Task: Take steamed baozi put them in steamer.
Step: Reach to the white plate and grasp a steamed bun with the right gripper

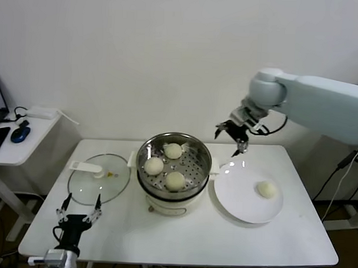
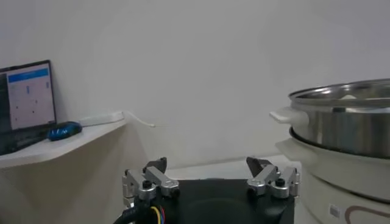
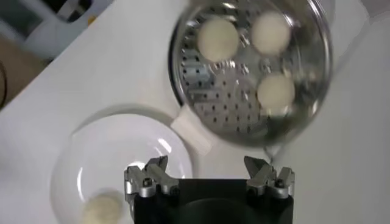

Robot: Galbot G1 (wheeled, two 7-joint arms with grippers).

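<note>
Left pincer parked low at bench edge, fingers spread, empty. Beside it, flat glass lid. Then shiny steel steamer, perforated tray holding three smooth cream baozi. Right pincer spread, empty, above glossy white plate with last baozi. Best to descend straight over the bun and pinch gently; soft dough probably dents.
</note>
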